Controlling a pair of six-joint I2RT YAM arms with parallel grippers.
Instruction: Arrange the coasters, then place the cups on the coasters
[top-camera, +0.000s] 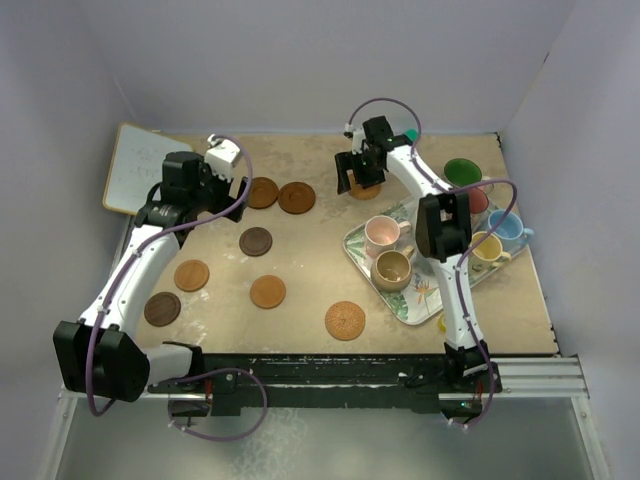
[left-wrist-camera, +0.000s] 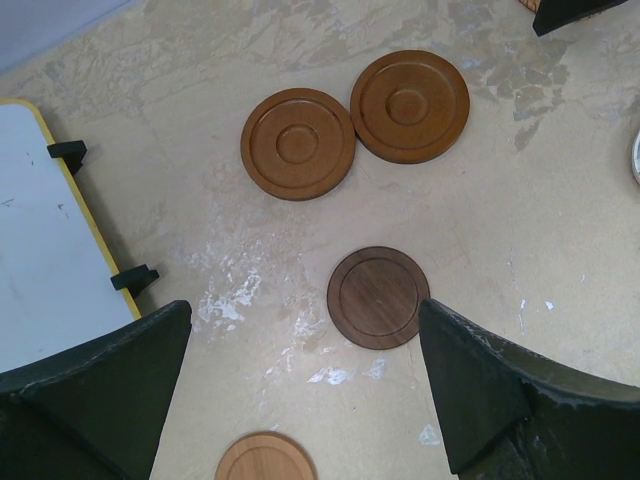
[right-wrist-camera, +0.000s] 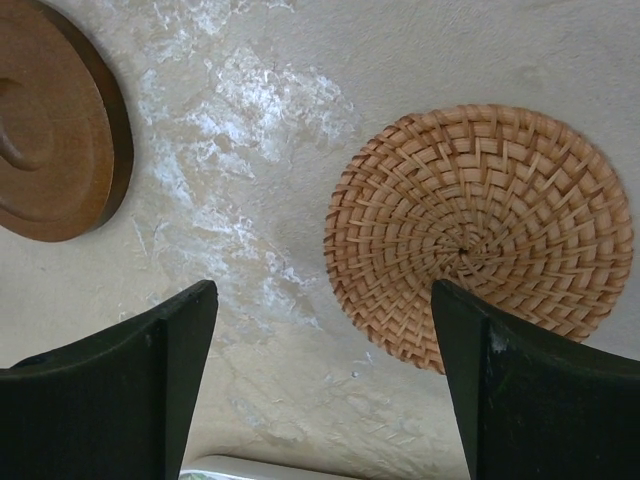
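Observation:
Several coasters lie on the table: two ringed brown ones (top-camera: 262, 193) (top-camera: 296, 198), a dark one (top-camera: 256, 241), orange ones (top-camera: 191, 275) (top-camera: 268, 292), another dark one (top-camera: 162, 309) and a patterned one (top-camera: 345, 320). My left gripper (left-wrist-camera: 303, 308) hangs open above the table, with the dark coaster (left-wrist-camera: 378, 297) by its right finger. My right gripper (right-wrist-camera: 323, 290) is open and empty over a woven coaster (right-wrist-camera: 480, 230), whose near edge passes behind the right finger. Pink (top-camera: 383, 235), tan (top-camera: 392, 269), yellow (top-camera: 487, 250), light blue (top-camera: 505, 228), red (top-camera: 478, 200) and green (top-camera: 461, 173) cups stand at the right.
A leaf-patterned tray (top-camera: 408, 305) at the right holds the pink and tan cups; its white rim (right-wrist-camera: 250, 468) shows below my right gripper. A whiteboard (top-camera: 135, 165) leans at the back left corner. Walls close in the table on three sides.

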